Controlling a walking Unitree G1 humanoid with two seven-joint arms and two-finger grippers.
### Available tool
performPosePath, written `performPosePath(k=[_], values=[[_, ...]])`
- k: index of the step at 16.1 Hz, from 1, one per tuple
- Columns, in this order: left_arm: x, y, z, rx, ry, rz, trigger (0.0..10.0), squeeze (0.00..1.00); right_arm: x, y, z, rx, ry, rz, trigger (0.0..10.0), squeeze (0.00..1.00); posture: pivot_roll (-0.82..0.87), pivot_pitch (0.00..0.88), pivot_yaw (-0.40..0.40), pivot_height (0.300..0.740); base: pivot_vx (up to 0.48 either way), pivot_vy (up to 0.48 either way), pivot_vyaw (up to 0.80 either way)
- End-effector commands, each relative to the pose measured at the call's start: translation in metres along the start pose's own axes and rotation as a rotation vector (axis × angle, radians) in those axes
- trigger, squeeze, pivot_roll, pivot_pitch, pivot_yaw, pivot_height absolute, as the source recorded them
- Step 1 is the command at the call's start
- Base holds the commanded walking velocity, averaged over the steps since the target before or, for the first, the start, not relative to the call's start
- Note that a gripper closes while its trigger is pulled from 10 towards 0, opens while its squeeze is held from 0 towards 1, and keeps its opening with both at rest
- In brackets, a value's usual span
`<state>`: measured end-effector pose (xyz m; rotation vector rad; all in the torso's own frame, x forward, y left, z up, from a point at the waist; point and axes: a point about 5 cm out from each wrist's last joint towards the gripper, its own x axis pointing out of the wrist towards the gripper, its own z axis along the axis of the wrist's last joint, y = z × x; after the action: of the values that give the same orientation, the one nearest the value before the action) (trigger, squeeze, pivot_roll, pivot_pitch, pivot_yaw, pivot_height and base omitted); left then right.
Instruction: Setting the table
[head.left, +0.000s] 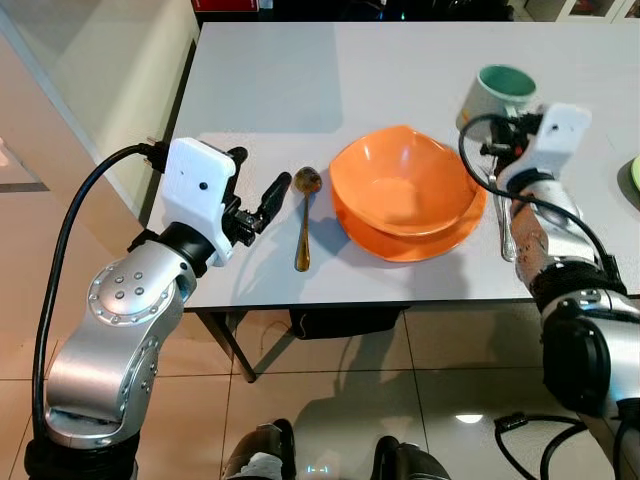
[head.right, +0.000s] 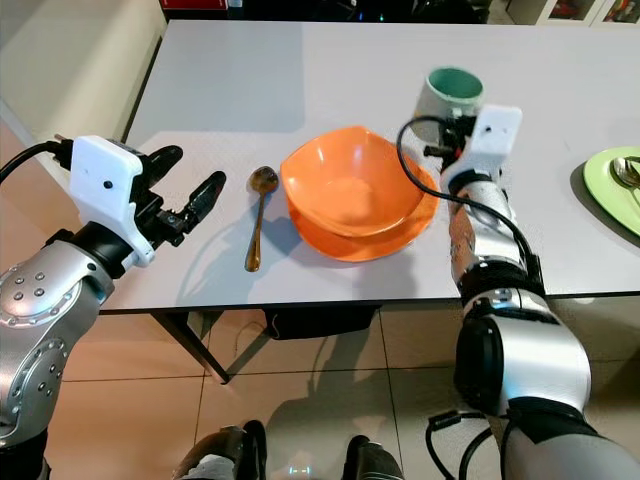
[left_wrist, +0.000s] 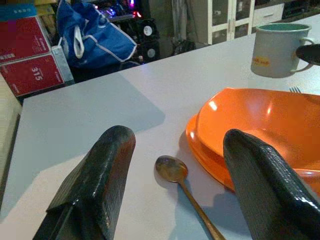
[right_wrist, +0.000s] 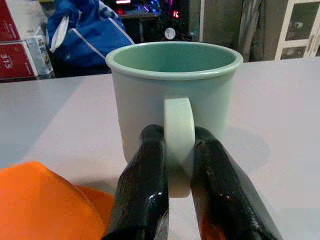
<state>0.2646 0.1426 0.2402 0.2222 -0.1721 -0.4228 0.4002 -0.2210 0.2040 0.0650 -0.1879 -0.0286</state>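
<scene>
Bowl (head.left: 405, 190), spoon (head.left: 303, 230) & prob. fork set mid-frame; right gripper (right_wrist: 177, 170) pinches mug (right_wrist: 174, 95) handle upper right, left gripper (head.left: 262, 200) spread empty.

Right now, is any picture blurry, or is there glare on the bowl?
Left wrist view: the orange bowl carries a small white glare spot, and the near fingers look soft. Right wrist view: the mug is sharp. Eye views: crisp, soft shadows on the table.

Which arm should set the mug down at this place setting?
Right. The right gripper is already clamped on the handle of the mug, beyond the orange bowl. The left gripper hangs open by the spoon, across the bowl from the mug.
</scene>
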Motion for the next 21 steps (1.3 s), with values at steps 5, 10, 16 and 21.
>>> performPosePath(k=[5,10,16,21], values=[[0.009,0.002,-0.015,0.044,0.000,0.090,10.0,0.00,0.000,0.002,0.032,-0.008,-0.194,0.019,10.0,0.00,0.07,0.066,-0.018,0.740,0.000,0.000,0.00],[0.011,0.000,-0.031,0.040,0.032,0.152,10.0,0.00,-0.066,0.019,0.029,0.008,-0.215,0.052,10.0,0.00,0.01,0.000,0.018,0.740,0.277,0.000,0.00],[0.028,-0.004,-0.031,0.024,-0.019,0.133,10.0,0.00,-0.108,0.036,0.019,0.037,-0.101,0.019,10.0,0.00,-0.04,0.000,0.049,0.740,0.376,0.000,0.00],[0.025,-0.003,-0.035,0.019,-0.020,0.157,10.0,0.00,-0.112,0.037,0.021,0.035,-0.048,0.023,10.0,0.00,-0.03,0.000,0.029,0.740,0.399,0.000,0.00]])
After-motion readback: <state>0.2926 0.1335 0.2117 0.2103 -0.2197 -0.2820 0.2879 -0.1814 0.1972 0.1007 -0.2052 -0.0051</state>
